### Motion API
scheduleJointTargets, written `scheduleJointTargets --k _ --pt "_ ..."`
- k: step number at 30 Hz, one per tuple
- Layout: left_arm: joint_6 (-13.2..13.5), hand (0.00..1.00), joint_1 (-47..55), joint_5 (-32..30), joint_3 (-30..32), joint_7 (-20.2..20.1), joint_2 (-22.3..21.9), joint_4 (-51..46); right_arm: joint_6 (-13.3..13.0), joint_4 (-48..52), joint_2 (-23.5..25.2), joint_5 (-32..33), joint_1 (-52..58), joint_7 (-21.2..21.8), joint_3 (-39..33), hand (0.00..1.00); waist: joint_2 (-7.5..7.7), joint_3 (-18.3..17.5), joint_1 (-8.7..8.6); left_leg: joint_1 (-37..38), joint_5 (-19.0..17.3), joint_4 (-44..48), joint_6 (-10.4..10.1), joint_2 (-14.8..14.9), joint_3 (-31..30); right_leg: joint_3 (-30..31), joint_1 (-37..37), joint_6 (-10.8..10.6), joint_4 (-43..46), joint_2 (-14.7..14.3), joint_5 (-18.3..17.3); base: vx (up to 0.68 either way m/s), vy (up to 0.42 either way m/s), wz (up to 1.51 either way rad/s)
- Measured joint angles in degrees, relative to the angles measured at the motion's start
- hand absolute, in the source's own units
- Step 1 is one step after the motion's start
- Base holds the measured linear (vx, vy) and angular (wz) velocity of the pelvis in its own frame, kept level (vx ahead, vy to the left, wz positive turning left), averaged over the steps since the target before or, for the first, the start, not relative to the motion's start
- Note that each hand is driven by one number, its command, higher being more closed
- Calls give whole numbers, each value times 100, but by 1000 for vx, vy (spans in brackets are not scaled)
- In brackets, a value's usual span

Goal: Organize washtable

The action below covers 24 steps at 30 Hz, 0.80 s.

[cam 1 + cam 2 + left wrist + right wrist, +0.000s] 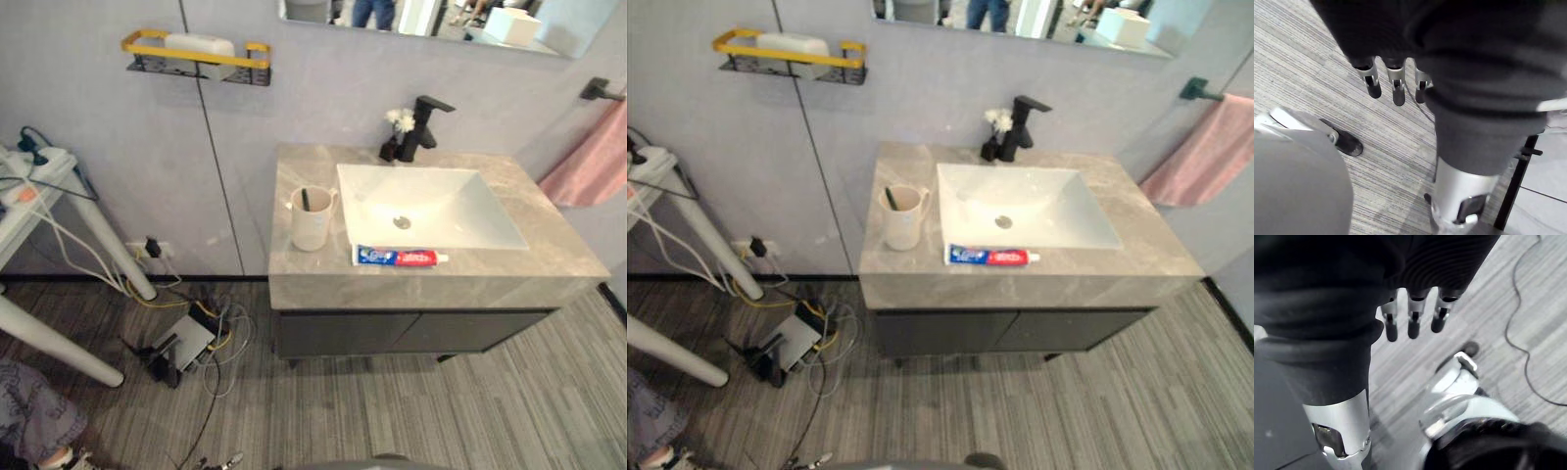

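A grey stone washtable (294, 274) with a white sink (431, 208) stands against the wall. A cream cup (312, 218) with a dark toothbrush in it sits on the counter left of the sink. A blue-and-red toothpaste tube (400, 257) lies flat along the front edge of the basin. A black faucet (423, 127) and a small white flower (400, 121) stand at the back. My left hand (1396, 83) hangs over the floor with fingers straight and empty. My right hand (1413, 316) also hangs over the floor, fingers straight, holding nothing.
A yellow-railed wall shelf (196, 57) with a white item hangs upper left. A pink towel (593, 162) hangs on the right wall. White table legs (59, 343), a router and tangled cables (191, 338) lie on the floor at left. A mirror (431, 20) is above.
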State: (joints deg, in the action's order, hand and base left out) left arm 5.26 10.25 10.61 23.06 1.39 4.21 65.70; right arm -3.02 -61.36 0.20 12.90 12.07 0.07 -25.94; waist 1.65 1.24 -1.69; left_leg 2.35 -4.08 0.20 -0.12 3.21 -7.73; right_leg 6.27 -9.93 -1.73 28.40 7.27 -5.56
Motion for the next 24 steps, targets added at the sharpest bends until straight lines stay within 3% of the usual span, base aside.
scheduleJointTargets --k 3,4,5,7,8,9,10,12,15,19,20,24 --pt "-2 0 154 0 197 31 63 -23 -11 165 -52 0 -202 -15 326 0 9 -17 117 -71 -244 265 -298 282 -6 -92 -35 -154 -391 234 -28 89 -226 -2" --pt "-2 0 224 -1 208 42 76 -41 -37 192 -70 0 -304 -15 544 0 114 -84 125 -92 -308 285 -415 314 10 -161 -27 -410 -713 337 190 89 -377 6" --pt "-13 0 223 -1 188 78 96 -9 -50 184 -52 4 -402 -15 785 0 248 -152 112 -125 -335 274 -562 302 -12 -201 58 -859 -890 449 72 98 -419 12" --pt "-18 0 119 -4 172 130 15 9 -78 185 -87 1 -571 6 957 0 244 -189 145 -106 -289 162 -753 481 -26 -453 260 -832 -1221 381 -349 68 -438 13" --pt "-34 0 -17 13 109 142 -87 12 -111 174 -202 -8 -751 21 1180 0 11 -102 218 -166 -206 153 -939 715 -64 -634 356 -710 -1373 136 -521 21 -402 20" --pt "-30 0 -71 46 100 158 -155 -5 -110 139 -277 -19 -787 23 1259 0 -52 -57 218 -216 -134 169 -1040 814 -106 -737 371 -698 -1355 48 -521 8 -411 52" --pt "-17 0 -150 196 -46 187 -193 -28 -103 58 -384 -35 -776 15 1289 0 -166 -66 182 -307 65 222 -1056 884 -123 -957 418 -592 -1282 -18 -580 7 -316 75" --pt "31 0 -202 405 -208 216 -201 -42 -105 -151 -522 -65 -776 0 1221 0 -171 -65 139 -392 226 337 -894 845 76 -1185 499 -457 -1296 -24 -656 -24 -234 66" --pt "30 0 -249 524 -341 225 -230 -52 -77 -534 -752 -47 -738 -126 835 0 -173 -67 102 -398 193 224 -937 546 -17 -1326 753 -308 -1739 -101 -448 -12 -110 27" --pt "13 0 -249 580 -126 104 -225 -48 -28 -703 -798 10 -597 -120 177 0 -157 -82 105 -321 128 -34 -776 569 84 -1240 788 -341 -2070 -237 -179 -15 29 -11" --pt "11 0 -226 580 56 99 -203 -44 -4 -708 -706 24 -553 -114 0 0 -57 -73 107 -246 117 -33 -756 514 200 -1119 822 -361 -2136 -197 -104 -42 105 -37" --pt "-6 0 -138 551 410 24 -156 -40 116 -708 -365 41 -266 -98 -361 0 91 -113 92 17 47 -29 -643 333 449 -901 1075 -462 -2357 -28 13 -63 102 -33"
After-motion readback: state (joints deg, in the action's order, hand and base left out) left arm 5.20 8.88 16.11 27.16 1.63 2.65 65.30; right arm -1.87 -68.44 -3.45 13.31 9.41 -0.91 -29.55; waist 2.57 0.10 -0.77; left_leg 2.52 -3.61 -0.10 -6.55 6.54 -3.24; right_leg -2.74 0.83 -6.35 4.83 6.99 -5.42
